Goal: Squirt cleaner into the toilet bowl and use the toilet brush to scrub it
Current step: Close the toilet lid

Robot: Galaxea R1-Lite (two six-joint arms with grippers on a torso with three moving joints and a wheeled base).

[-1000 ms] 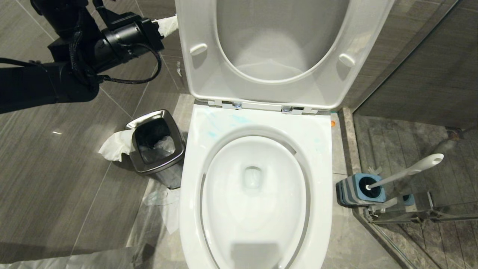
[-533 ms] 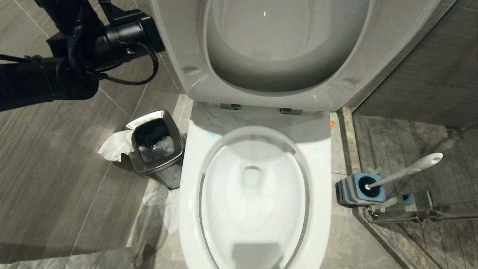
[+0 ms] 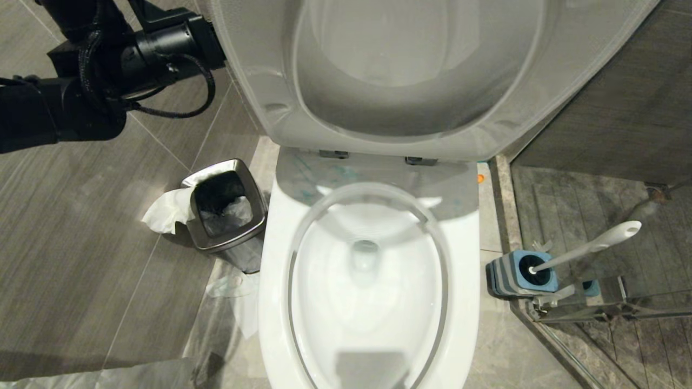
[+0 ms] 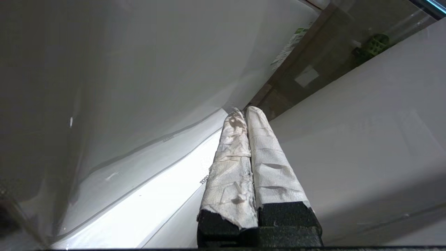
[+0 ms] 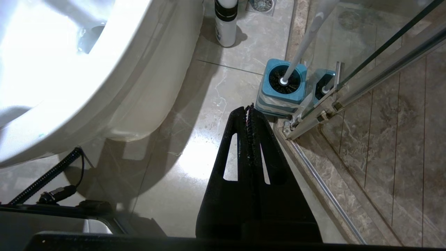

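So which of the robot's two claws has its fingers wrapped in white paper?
The left gripper, up behind the raised toilet seat. The right gripper is bare black, pointing at the floor near the toilet brush.

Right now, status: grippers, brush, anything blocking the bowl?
Left gripper shut, behind the seat. Right gripper shut, parked low near the holder. Toilet brush in holder. Seat leans over the toilet bowl.

This was a bathroom: a white toilet bowl [image 3: 367, 281] with its seat [image 3: 411, 81] raised, a toilet brush [image 3: 592, 246] in a blue holder [image 3: 521, 275], 1 steel bin [image 3: 227, 208], tiled floor [image 3: 81, 243], and probably a glass shower screen [image 5: 383, 48].
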